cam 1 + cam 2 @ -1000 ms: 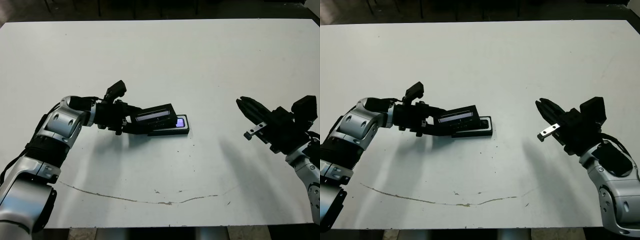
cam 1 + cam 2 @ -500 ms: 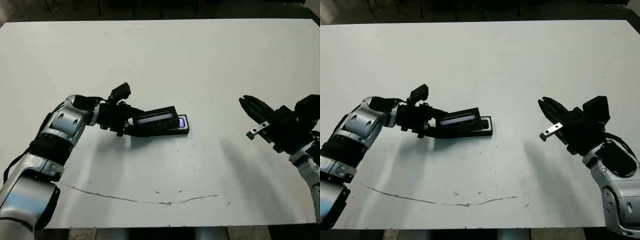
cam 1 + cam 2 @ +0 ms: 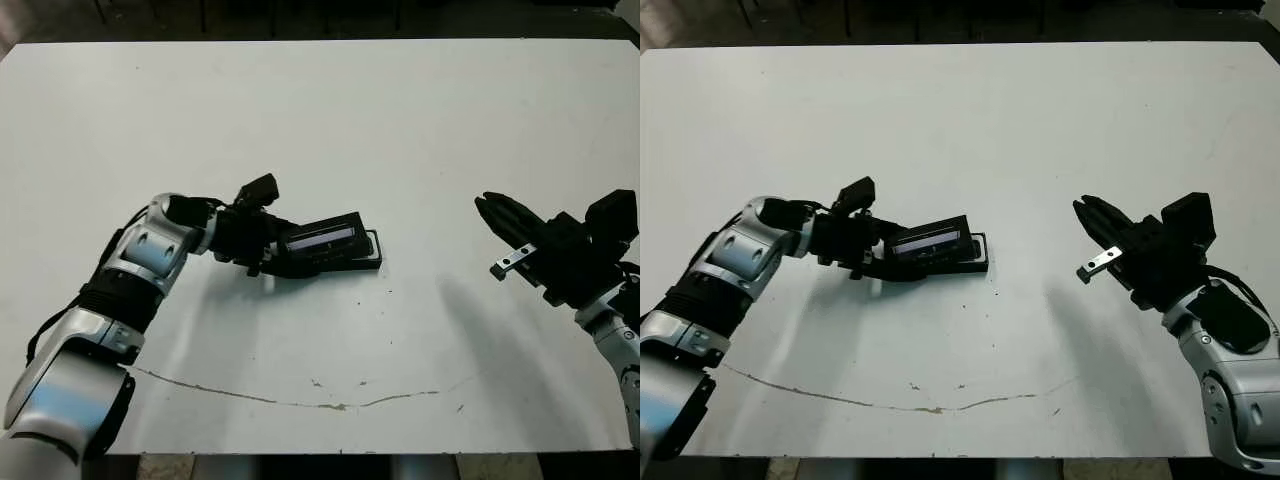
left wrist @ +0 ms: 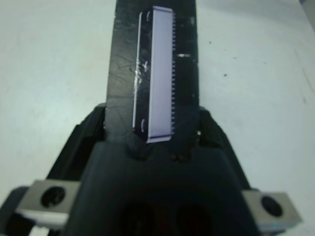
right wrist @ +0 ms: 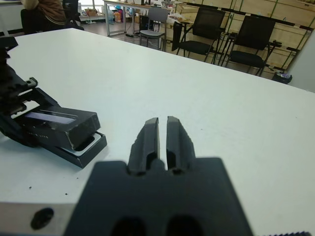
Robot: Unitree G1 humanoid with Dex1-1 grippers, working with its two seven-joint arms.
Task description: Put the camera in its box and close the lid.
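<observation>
My left arm reaches in from eight o'clock, elbow bent, forearm lying low across the tabletop (image 3: 320, 120), and its gripper (image 3: 272, 252) is clamped on the near end of the lid (image 3: 322, 241). The lid sits tilted over the box (image 3: 372, 258), whose rim shows at the lid's three o'clock end. The camera itself is hidden from me under the lid. My right arm hangs at four o'clock, well apart from the box, wrist raised, its gripper (image 3: 492, 211) pinched nearly together on nothing and pointing toward ten o'clock.
</observation>
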